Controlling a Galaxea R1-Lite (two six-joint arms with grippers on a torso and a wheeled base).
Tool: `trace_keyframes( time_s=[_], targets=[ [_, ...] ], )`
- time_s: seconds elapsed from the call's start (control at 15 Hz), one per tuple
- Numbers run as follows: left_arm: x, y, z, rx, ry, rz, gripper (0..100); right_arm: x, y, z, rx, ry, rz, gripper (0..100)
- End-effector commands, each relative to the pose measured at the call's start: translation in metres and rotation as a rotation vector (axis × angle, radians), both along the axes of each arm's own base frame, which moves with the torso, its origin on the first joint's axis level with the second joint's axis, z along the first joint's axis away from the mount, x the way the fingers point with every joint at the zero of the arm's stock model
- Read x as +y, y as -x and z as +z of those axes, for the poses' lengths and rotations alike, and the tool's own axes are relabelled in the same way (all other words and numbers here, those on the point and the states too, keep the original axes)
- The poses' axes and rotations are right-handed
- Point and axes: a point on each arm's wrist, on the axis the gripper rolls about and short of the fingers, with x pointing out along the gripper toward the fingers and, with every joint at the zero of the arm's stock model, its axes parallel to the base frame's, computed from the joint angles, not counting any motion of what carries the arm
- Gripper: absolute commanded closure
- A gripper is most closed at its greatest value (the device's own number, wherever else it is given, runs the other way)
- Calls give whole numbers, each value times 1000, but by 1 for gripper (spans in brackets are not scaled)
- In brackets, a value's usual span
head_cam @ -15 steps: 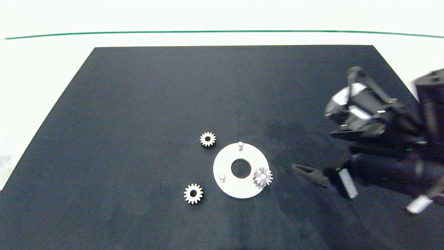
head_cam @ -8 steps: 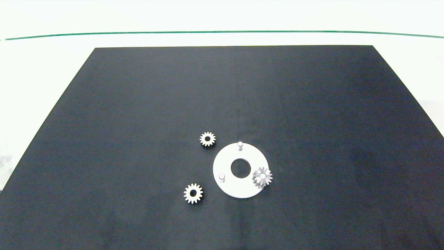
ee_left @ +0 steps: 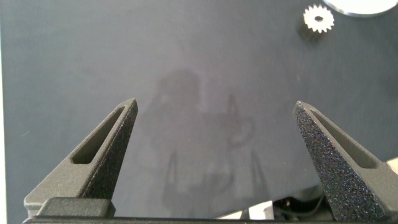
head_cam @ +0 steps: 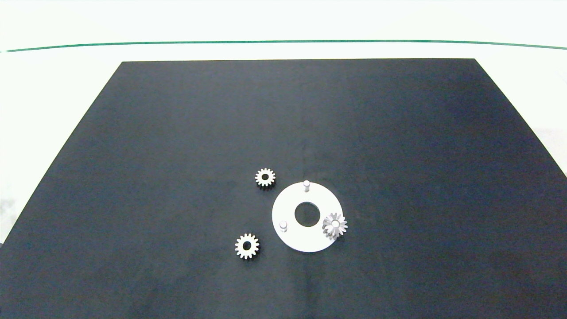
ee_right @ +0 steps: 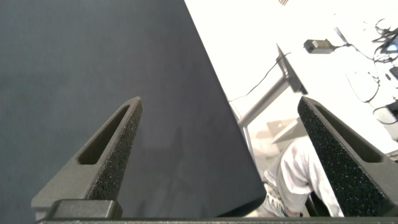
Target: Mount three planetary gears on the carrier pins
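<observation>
The white disc [head_cam: 290, 208] lies on the black mat, front of centre. Two bare carrier pins [head_cam: 306, 184] [head_cam: 283, 226] stand on it. One planetary gear [head_cam: 335, 225] sits over the third pin at the disc's right rim, a pale pin top showing in its centre. Two loose gears lie flat on the mat: one [head_cam: 265, 177] just behind-left of the disc, one [head_cam: 247, 246] front-left. Neither arm shows in the head view. My left gripper [ee_left: 214, 104] is open over bare mat, with a loose gear [ee_left: 319, 20] and the disc's rim [ee_left: 367, 6] some way off. My right gripper [ee_right: 221, 99] is open and empty over the mat's edge.
The black mat [head_cam: 177, 133] covers most of the white table [head_cam: 53, 88]. A green line [head_cam: 283, 41] runs along the far side. Past the mat's edge the right wrist view shows a metal table leg [ee_right: 264, 102], cables [ee_right: 373, 81] and pale floor.
The right arm, in the head view at the right a second ago, has pulled out of that view. The disc and gears have not moved.
</observation>
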Motion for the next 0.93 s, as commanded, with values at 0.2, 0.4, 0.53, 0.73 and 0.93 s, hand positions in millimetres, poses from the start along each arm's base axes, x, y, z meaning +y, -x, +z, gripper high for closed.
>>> trace_keyframes(
  time_s=[0.2,0.4,0.53,0.73,0.93],
  targets=[
    [-14,-37,-1,134,-46,-132,0,0,-9,15,38,2,4,0],
    [-22,-54,-3,120,-58,-144,0,0,-10,22,36,1,4,0],
    [-28,-66,-10,184,-89,-158,0,0,-11,27,33,1,7,0],
    [-39,-87,-11,207,-102,-182,0,-1,-12,27,38,2,16,0],
    [-53,-105,-15,204,-113,-228,0,-1,-14,29,49,2,17,0]
  ],
)
